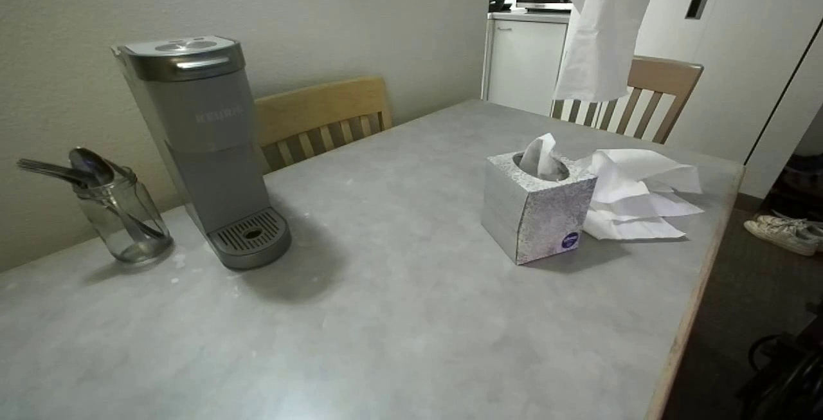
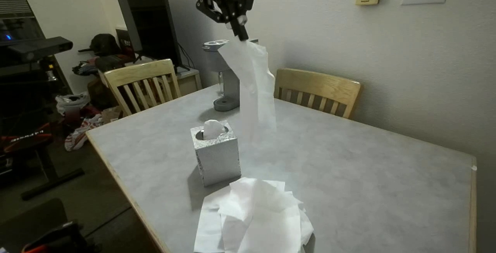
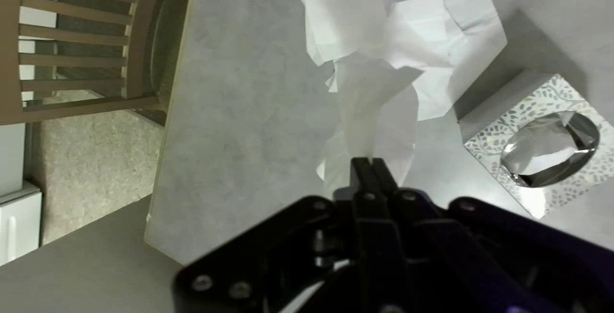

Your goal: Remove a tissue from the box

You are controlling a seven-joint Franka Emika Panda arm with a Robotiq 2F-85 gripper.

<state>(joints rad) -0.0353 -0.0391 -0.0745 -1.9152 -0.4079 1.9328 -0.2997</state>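
Note:
The patterned cube tissue box (image 1: 505, 204) stands upright on the grey table; it also shows in an exterior view (image 2: 219, 162) and at the right of the wrist view (image 3: 491, 107). A tuft of tissue (image 1: 541, 157) sticks up from its oval opening. My gripper (image 2: 241, 36) is shut on a white tissue (image 2: 254, 82), which hangs down in the air, apart from the box. The held tissue (image 1: 601, 40) hangs beyond the box in an exterior view, where only the tip of the gripper shows. In the wrist view the fingertips (image 3: 368, 160) are closed on the held tissue (image 3: 364, 107).
A pile of loose tissues (image 2: 263, 222) lies on the table beside the box. A grey coffee maker (image 1: 218, 130) and a glass jar with cutlery (image 1: 132, 220) stand near the wall. Wooden chairs (image 2: 317, 86) stand around the table (image 1: 386, 317).

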